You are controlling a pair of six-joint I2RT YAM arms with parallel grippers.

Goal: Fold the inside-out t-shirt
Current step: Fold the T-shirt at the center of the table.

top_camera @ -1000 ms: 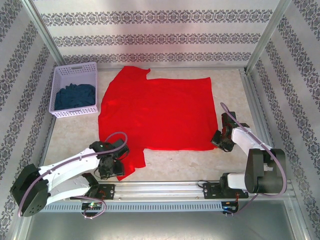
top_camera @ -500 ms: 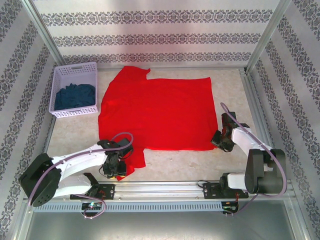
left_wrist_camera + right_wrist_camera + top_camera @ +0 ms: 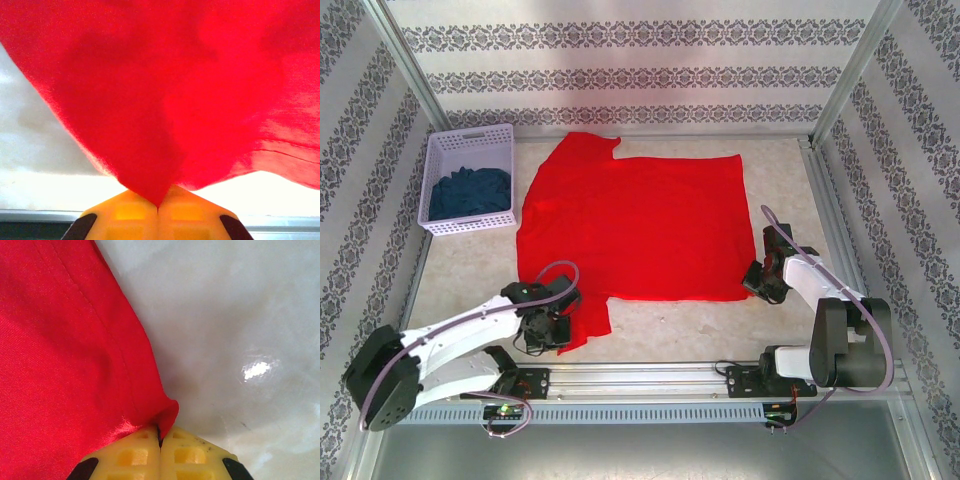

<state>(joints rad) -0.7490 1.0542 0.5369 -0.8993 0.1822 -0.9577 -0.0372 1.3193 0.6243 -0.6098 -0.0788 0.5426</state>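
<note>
Shirt (image 3: 640, 225) from the top camera first: where does it lie?

Me: Spread flat on the counter (image 3: 670, 328), sleeves to the left, hem to the right. My left fingers (image 3: 552, 335) sit at the near sleeve, my right fingers (image 3: 756, 288) at the near hem corner.

Partner: And the left wrist?

Me: The left fingers (image 3: 155, 212) are pressed together on a point of the shirt (image 3: 170, 100). The cloth fans up and away from the tips, with pale counter (image 3: 40, 150) behind. Only a narrow tip is caught, so I'd worry it slides out under a quick pull.

Partner: Right wrist?

Me: The right fingers (image 3: 157, 445) are closed too, pinching the very corner of the hem. The rest of the shirt (image 3: 65, 365) lies flat to the left, with bare counter (image 3: 240, 315) to the right. So small a bite could slip. If one arm leads the other, I reckon the cloth drags, bunches, and the fold lands skewed.
</note>
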